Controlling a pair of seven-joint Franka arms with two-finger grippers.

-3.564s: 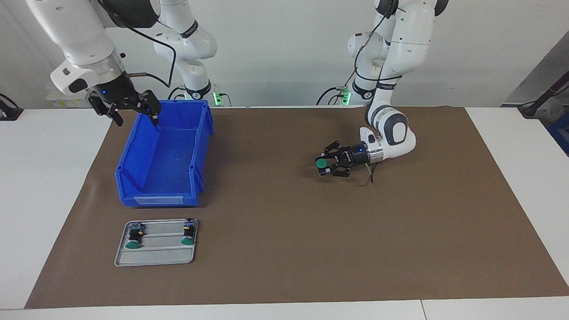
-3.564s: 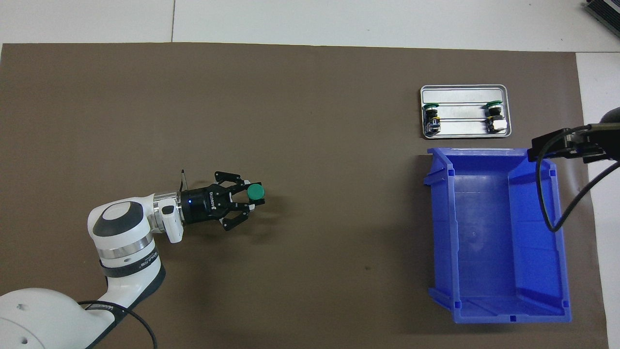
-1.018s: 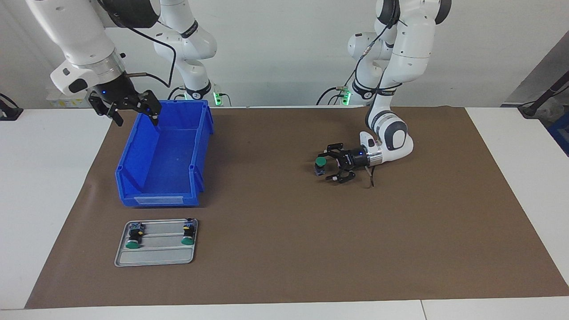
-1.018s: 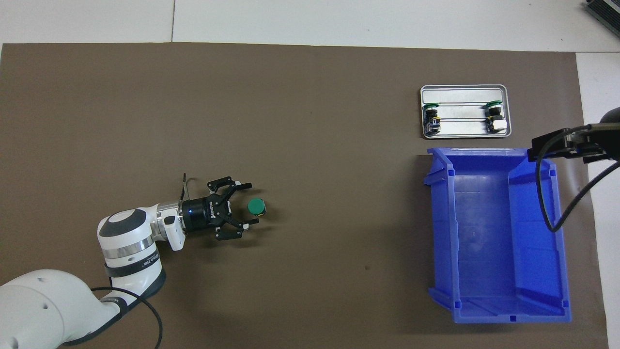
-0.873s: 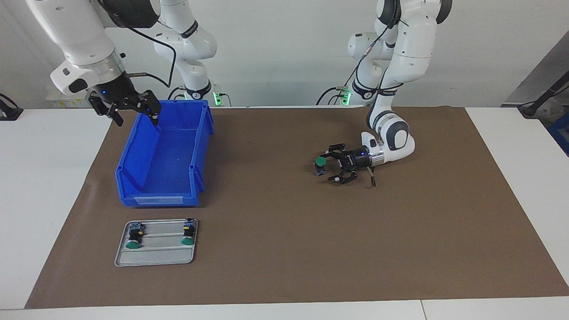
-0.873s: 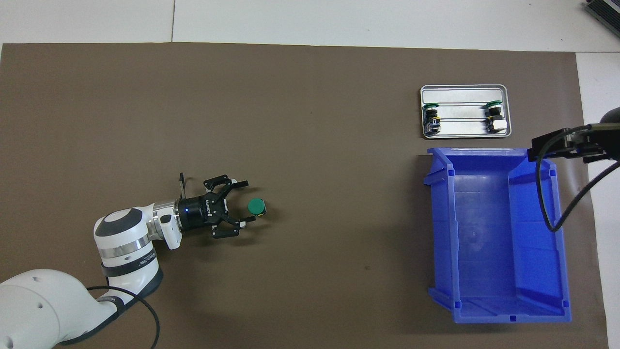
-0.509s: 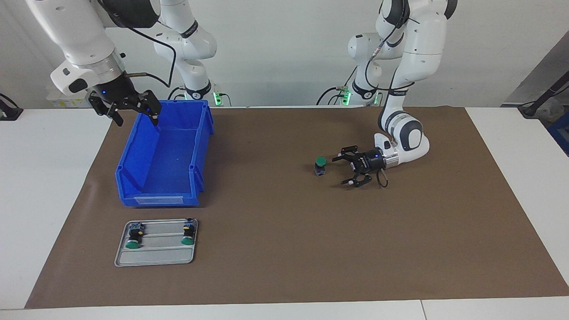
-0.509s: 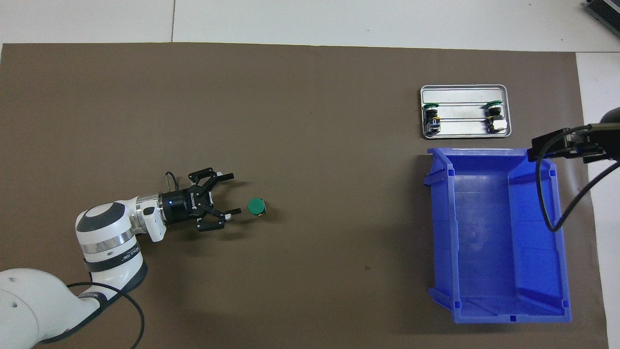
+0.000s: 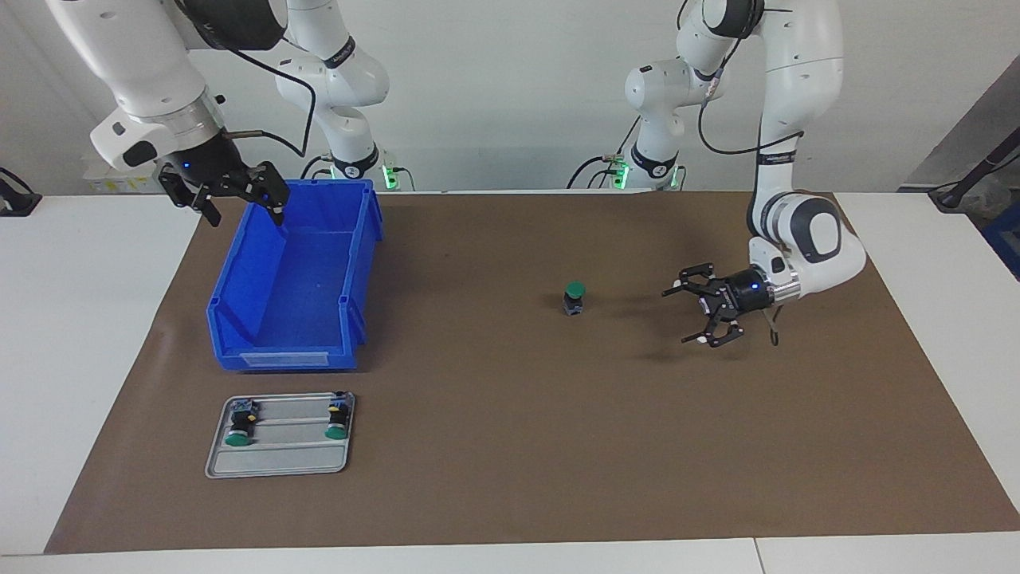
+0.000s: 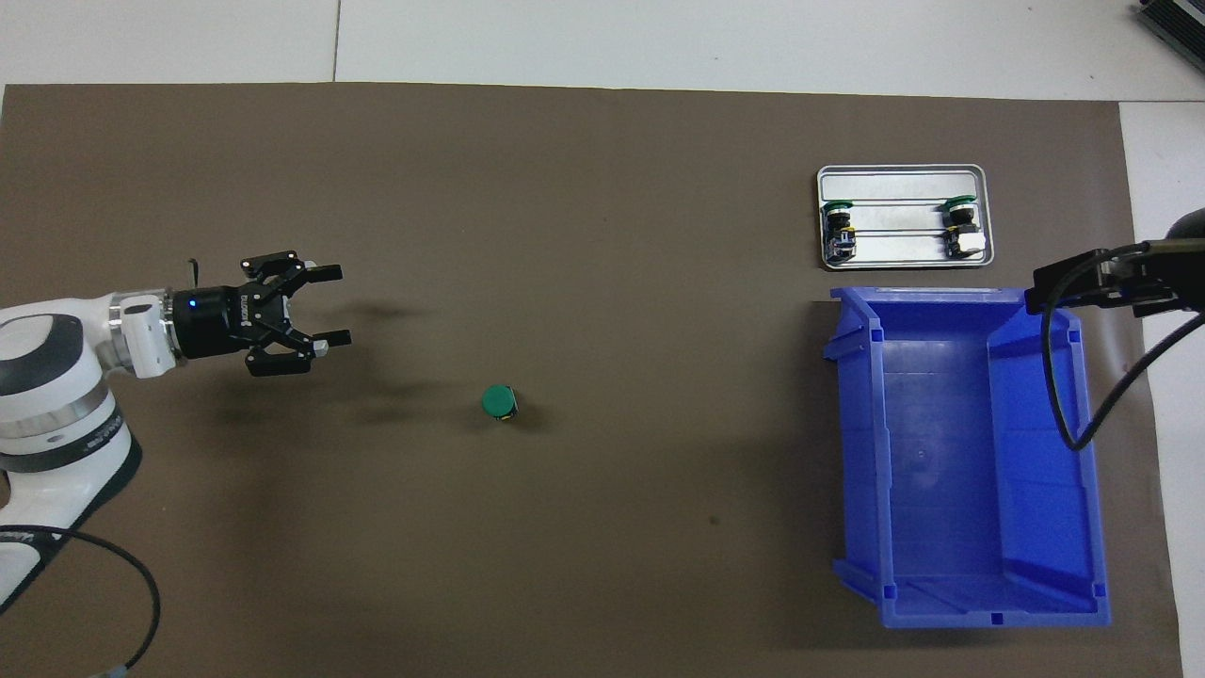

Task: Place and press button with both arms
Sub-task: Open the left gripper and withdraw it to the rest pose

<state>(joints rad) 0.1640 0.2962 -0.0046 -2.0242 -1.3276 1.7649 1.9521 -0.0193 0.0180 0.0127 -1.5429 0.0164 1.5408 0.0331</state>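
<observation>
The button (image 9: 574, 296) stands upright on the brown mat (image 9: 510, 462), green cap up, also seen in the overhead view (image 10: 497, 402). Nothing touches it. My left gripper (image 9: 684, 316) hangs low over the mat, well apart from the button toward the left arm's end of the table, lying sideways with its fingers open and empty; in the overhead view the left gripper (image 10: 335, 304) points at the table's middle. My right gripper (image 9: 245, 211) waits, open and empty, over the edge of the blue bin (image 9: 279, 360) nearest the tray.
A grey metal tray (image 9: 279, 461) lies farther from the robots than the bin and carries two more green-capped buttons (image 9: 239, 425) (image 9: 337, 419). The bin (image 10: 941, 612) is empty. White table surrounds the mat.
The left gripper has drawn back from the button toward the left arm's end of the table, now fully open. The button stays standing where it was. The right arm has not moved.
</observation>
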